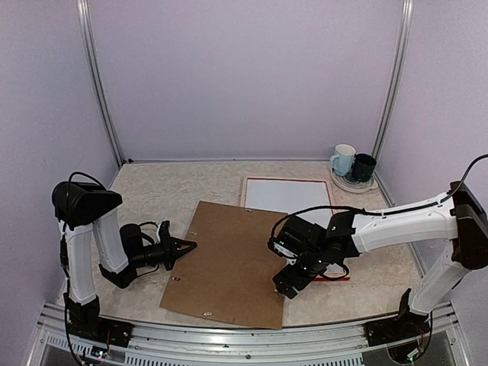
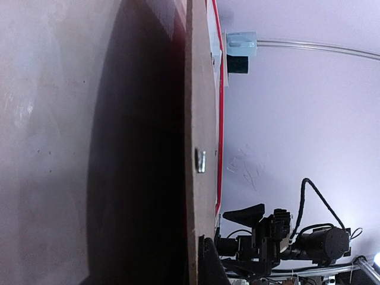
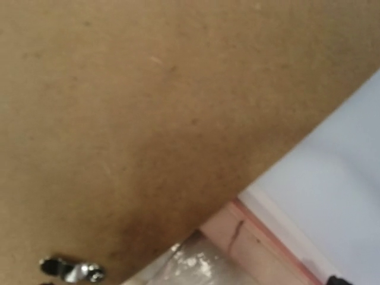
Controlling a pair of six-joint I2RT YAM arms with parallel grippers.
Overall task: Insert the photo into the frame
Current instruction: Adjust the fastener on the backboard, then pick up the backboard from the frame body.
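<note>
The brown backing board lies tilted at the middle of the table. Its right edge overlaps the frame, a red-edged rectangle filled with a white mat. My left gripper is at the board's left edge. In the left wrist view the board runs edge-on between the fingers, lifted over its shadow. My right gripper is over the board's right edge. Its view shows board, the frame's pale side and white mat. The photo is hidden.
A pale mug and a dark mug stand on a dish at the back right corner. Purple walls close in the back and sides. The metal rail with both arm bases runs along the near edge.
</note>
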